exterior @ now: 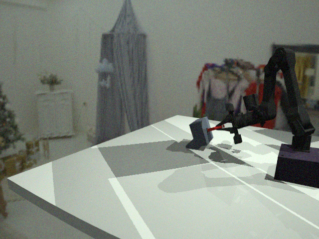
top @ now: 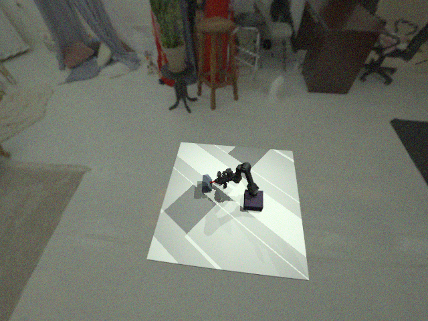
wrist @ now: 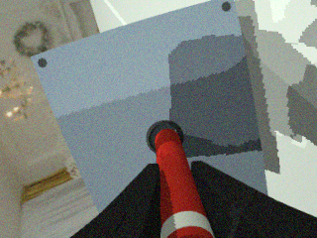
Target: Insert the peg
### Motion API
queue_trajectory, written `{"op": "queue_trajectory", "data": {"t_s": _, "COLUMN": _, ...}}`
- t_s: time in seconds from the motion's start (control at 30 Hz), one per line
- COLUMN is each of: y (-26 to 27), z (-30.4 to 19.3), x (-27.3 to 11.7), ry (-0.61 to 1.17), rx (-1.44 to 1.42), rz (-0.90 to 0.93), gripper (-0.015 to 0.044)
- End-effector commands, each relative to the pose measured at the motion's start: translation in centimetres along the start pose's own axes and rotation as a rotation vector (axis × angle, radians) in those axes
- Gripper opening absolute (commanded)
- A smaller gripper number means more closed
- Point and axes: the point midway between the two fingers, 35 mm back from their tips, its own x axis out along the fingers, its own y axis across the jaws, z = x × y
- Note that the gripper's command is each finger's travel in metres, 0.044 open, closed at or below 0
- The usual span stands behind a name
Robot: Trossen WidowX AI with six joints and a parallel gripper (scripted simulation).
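A round red peg [exterior: 214,128] [wrist: 174,178] with a pale band is held in my gripper [exterior: 223,126] [wrist: 174,173], which is shut on it. The peg points away from the gripper at the panel. The blue-grey sloped panel [top: 206,182] [exterior: 199,132] [wrist: 114,99] stands on the table and faces the arm. In the wrist view its round, dark-rimmed hole [wrist: 152,136] lies right at the peg's far end, which covers much of the opening. The tip appears to be at or just inside the hole's mouth; how deep it is cannot be told.
The arm's dark purple base block [top: 253,200] [exterior: 296,164] stands to the right of the panel on the pale table [top: 193,255] [exterior: 84,210]. Dark screw-like dots mark the panel's corners. Shadows of the arm fall across the panel face and table.
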Motion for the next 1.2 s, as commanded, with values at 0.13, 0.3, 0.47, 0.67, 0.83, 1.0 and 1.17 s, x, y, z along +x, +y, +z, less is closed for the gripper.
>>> {"op": "queue_trajectory", "data": {"t_s": 0.13, "y": 0.2, "z": 0.2, "x": 0.3, "ry": -0.004, "rx": 0.0, "rz": 0.005, "gripper": 0.0}}
{"op": "queue_trajectory", "data": {"t_s": 0.3, "y": 0.2, "z": 0.2, "x": 0.4, "ry": -0.004, "rx": 0.0, "rz": 0.005, "gripper": 0.0}}
{"op": "queue_trajectory", "data": {"t_s": 0.47, "y": 0.2, "z": 0.2, "x": 0.6, "ry": -0.004, "rx": 0.0, "rz": 0.005, "gripper": 0.0}}
{"op": "queue_trajectory", "data": {"t_s": 0.67, "y": 0.2, "z": 0.1, "x": 0.8, "ry": -0.004, "rx": 0.0, "rz": 0.005, "gripper": 0.0}}
{"op": "queue_trajectory", "data": {"t_s": 0.83, "y": 0.1, "z": 0.1, "x": 1.0, "ry": -0.004, "rx": 0.0, "rz": 0.005, "gripper": 0.0}}
{"op": "queue_trajectory", "data": {"t_s": 1.0, "y": 0.1, "z": 0.1, "x": 1.1, "ry": -0.004, "rx": 0.0, "rz": 0.005, "gripper": 0.0}}
{"op": "queue_trajectory", "data": {"t_s": 1.17, "y": 0.1, "z": 0.1, "x": 1.3, "ry": -0.004, "rx": 0.0, "rz": 0.005, "gripper": 0.0}}
